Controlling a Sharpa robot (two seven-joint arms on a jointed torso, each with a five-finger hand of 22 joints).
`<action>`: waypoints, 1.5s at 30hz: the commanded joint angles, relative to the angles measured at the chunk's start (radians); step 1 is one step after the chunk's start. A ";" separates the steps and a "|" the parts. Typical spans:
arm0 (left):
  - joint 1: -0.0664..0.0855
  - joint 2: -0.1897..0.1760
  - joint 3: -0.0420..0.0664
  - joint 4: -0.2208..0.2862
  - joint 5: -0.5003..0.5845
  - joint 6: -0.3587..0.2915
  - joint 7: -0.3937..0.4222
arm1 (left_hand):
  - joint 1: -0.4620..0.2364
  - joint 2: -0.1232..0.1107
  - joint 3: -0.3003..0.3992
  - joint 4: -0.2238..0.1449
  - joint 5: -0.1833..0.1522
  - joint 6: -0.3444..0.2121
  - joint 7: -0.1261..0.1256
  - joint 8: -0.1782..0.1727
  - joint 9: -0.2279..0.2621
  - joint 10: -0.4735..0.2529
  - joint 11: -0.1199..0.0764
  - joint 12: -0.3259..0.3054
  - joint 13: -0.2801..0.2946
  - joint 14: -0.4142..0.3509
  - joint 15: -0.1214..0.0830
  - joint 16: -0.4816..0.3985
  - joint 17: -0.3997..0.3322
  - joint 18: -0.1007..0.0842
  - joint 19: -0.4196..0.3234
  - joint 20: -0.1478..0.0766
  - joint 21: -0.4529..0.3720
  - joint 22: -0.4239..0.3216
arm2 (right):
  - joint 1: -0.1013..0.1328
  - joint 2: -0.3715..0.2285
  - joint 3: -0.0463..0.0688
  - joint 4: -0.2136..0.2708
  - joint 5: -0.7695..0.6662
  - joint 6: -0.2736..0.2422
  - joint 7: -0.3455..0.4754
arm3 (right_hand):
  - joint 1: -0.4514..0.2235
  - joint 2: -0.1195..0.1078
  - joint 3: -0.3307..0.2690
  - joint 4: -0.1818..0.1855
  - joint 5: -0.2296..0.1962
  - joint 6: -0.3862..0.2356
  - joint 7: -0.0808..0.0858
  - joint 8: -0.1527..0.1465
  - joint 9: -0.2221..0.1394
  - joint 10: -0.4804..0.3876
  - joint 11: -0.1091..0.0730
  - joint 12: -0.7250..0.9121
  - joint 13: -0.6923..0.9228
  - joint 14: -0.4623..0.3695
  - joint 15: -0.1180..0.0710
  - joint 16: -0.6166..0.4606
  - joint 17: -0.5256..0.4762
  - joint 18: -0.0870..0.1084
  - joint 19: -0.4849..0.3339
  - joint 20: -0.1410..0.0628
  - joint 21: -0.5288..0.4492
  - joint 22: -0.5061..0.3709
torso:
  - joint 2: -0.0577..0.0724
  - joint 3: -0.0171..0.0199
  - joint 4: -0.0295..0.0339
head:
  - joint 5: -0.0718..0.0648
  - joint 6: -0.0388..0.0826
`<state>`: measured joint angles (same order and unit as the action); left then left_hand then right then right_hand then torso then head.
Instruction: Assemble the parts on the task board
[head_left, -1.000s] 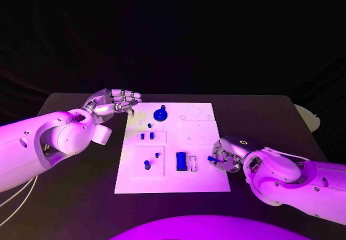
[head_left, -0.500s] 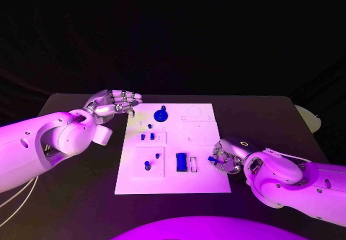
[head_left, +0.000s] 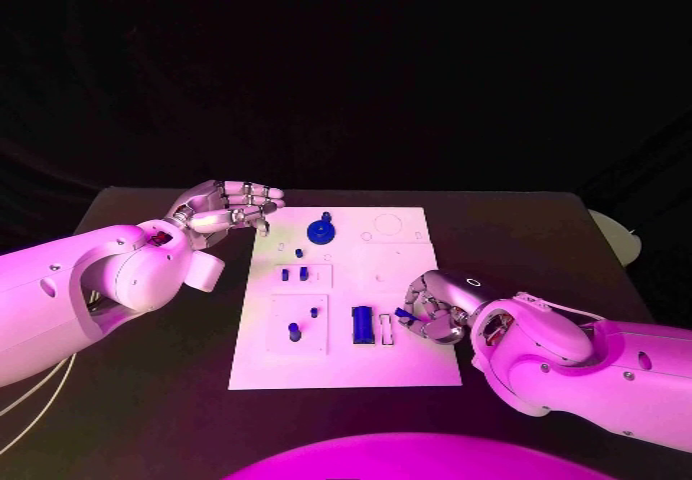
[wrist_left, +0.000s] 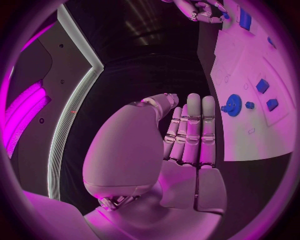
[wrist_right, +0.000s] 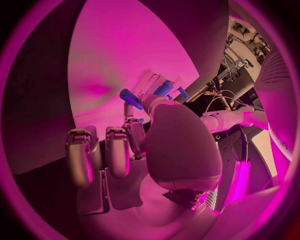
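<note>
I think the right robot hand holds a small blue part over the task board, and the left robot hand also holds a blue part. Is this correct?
Not quite. The right robot hand does hold a small blue part over the task board, but the left robot hand holds nothing; the left wrist view shows its fingers bare.

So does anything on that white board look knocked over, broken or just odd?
Nothing stands out. The blue parts on the task board look in order: the gear near the far end, the block nearer. One small blue part is off the board, pinched in the right hand. The left hand holds nothing.
</note>
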<state>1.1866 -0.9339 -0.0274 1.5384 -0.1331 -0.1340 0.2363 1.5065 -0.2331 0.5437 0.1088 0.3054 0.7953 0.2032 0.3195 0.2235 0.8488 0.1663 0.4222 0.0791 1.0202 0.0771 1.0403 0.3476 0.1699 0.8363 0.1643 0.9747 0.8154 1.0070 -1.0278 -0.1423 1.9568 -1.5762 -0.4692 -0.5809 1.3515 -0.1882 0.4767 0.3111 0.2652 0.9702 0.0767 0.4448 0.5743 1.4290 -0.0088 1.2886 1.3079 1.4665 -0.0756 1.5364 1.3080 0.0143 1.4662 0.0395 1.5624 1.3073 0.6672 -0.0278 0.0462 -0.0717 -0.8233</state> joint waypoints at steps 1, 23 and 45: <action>0.001 0.002 0.001 0.004 0.004 0.017 0.005 | -0.011 0.001 0.001 -0.005 0.002 -0.008 0.025 0.005 -0.001 -0.006 -0.003 0.004 -0.001 -0.006 0.000 -0.004 -0.001 0.015 -0.005 0.004 0.006 0.001 | 0.000 0.013 0.000 -0.003 0.042 -0.011 0.006 | -0.006 0.002 0.081 -0.076 0.000 0.006 -0.008 0.004 0.002 0.007 0.002 0.007 0.061 0.088 0.007 0.004 0.178 -0.013 0.103 0.002 0.003 0.262 | -0.001 -0.0012 0.0007 | 0.000 -0.001; 0.001 0.000 0.001 0.007 0.004 0.021 0.002 | -0.011 0.001 0.001 -0.005 0.002 -0.008 0.025 0.005 -0.001 -0.006 -0.003 0.004 -0.001 -0.006 0.000 -0.004 -0.001 0.015 -0.005 0.004 0.006 0.001 | -0.014 0.078 -0.001 -0.049 0.097 0.051 0.001 | -0.165 -0.001 0.073 -0.023 -0.056 0.034 -0.014 0.010 0.005 0.030 -0.002 0.043 0.089 0.089 0.003 0.006 0.183 -0.014 0.105 -0.001 0.008 0.264 | 0.000 0.0004 0.0000 | 0.003 -0.009; 0.001 -0.001 0.001 0.007 0.004 0.024 -0.005 | -0.012 0.000 0.002 -0.007 0.002 -0.009 0.026 0.006 -0.001 -0.008 -0.003 0.006 -0.001 -0.006 0.000 -0.004 -0.002 0.015 -0.005 0.004 0.007 0.001 | -0.014 0.090 0.000 -0.061 0.077 0.076 -0.015 | -0.299 0.006 0.010 -0.019 0.013 0.063 -0.022 0.023 0.009 0.050 -0.009 0.082 0.121 0.090 -0.003 0.008 0.189 -0.014 0.105 -0.007 0.008 0.264 | 0.000 0.0005 0.0007 | 0.003 -0.011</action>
<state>1.1867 -0.9363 -0.0275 1.5423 -0.1331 -0.1269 0.2287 1.5065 -0.2331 0.5465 0.1060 0.3054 0.7953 0.2032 0.3195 0.2236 0.8489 0.1662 0.4220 0.0794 1.0202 0.0771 1.0403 0.3467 0.1699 0.8363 0.1644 0.9747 0.8159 0.9947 -0.9405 -0.1425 1.8948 -1.4846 -0.4136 -0.5925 1.0608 -0.1791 0.4907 0.2912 0.2771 1.0273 0.0555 0.4662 0.5826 1.4634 -0.0143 1.3671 1.3075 1.4665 -0.0754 1.5404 1.3075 0.0143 1.4662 0.0395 1.5663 1.3076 0.6672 -0.0271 0.0468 -0.0695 -0.8336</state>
